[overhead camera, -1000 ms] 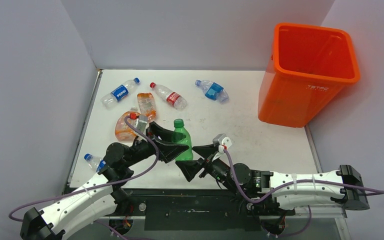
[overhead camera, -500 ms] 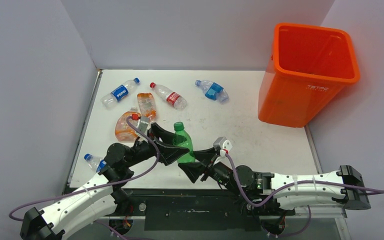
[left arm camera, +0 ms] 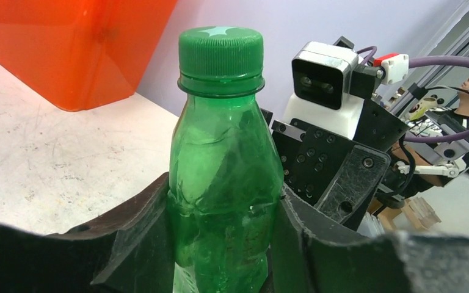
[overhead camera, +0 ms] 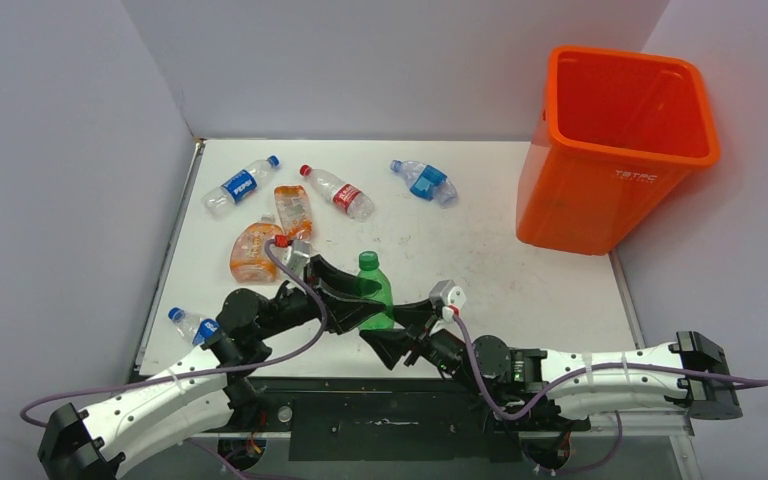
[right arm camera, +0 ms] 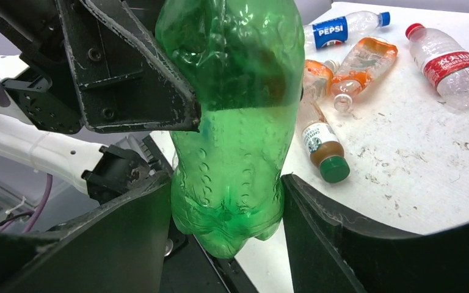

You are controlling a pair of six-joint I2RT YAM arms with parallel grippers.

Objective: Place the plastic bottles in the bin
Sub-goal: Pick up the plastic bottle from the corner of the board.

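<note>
A green bottle (overhead camera: 372, 290) with a green cap stands upright off the table near the front edge, between my two arms. My left gripper (overhead camera: 358, 305) is shut on its middle; in the left wrist view both pads press into the green bottle (left arm camera: 226, 152) at my left gripper (left arm camera: 223, 204). My right gripper (overhead camera: 397, 325) is shut on its base, the jaws touching both sides of the green bottle (right arm camera: 232, 122) at my right gripper (right arm camera: 226, 192). The orange bin (overhead camera: 580, 200) stands at the far right, its mouth open; the left wrist view shows the bin (left arm camera: 73, 49) too.
Lying on the left half of the table are a Pepsi bottle (overhead camera: 240, 185), a red-labelled bottle (overhead camera: 337, 192), two orange-tinted bottles (overhead camera: 293, 210) (overhead camera: 253, 252) and a blue crumpled bottle (overhead camera: 423, 182). A blue-capped bottle (overhead camera: 190, 323) lies by the left edge. A small brown bottle (right arm camera: 323, 149) lies near the grippers.
My right gripper has closed on the green bottle's base. The left gripper has tightened on the bottle and shifted it slightly right.
</note>
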